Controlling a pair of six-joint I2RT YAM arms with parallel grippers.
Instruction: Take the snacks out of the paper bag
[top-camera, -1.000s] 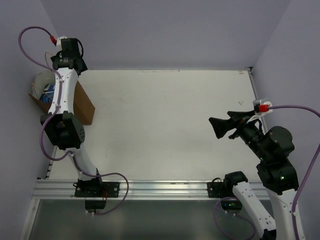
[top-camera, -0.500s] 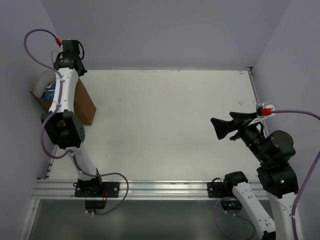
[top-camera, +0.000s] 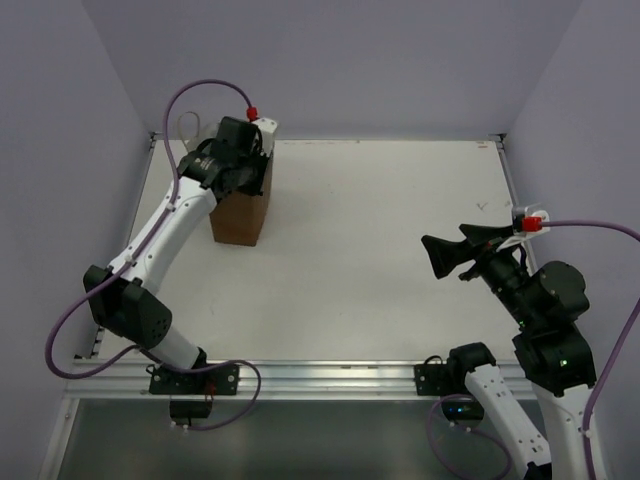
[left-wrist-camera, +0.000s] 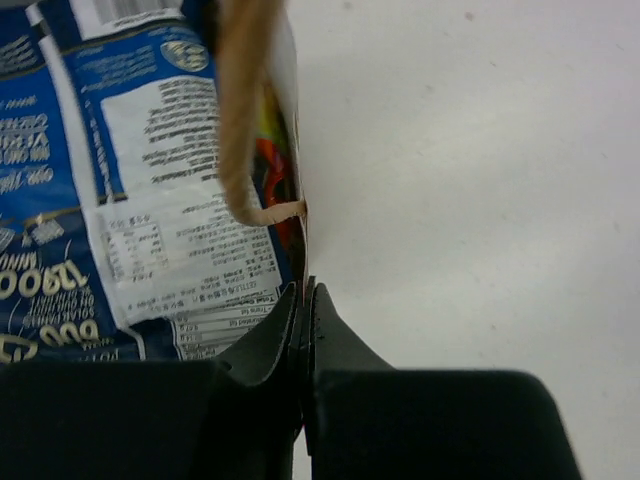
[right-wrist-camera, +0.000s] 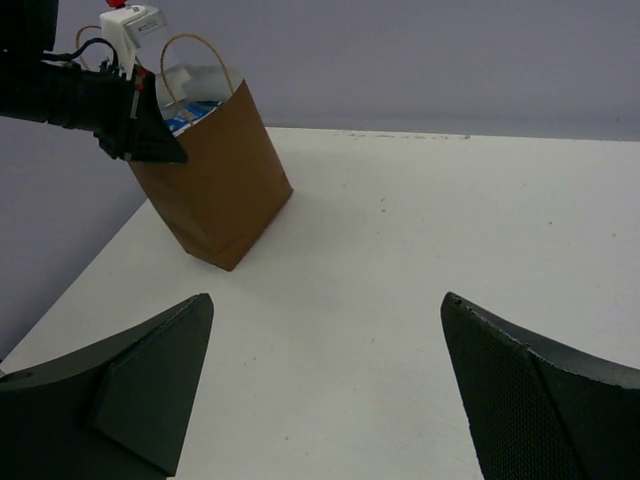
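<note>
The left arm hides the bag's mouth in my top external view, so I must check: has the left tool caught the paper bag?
Observer: Yes; the left wrist view shows the left tool shut on the paper bag's thin rim.
Operator: Anything inside?
Observer: A blue snack packet with a white nutrition panel lies just inside that rim.
Operator: Is the handle pinched?
Observer: No; the twine handle hangs beyond the fingertips, free.
</note>
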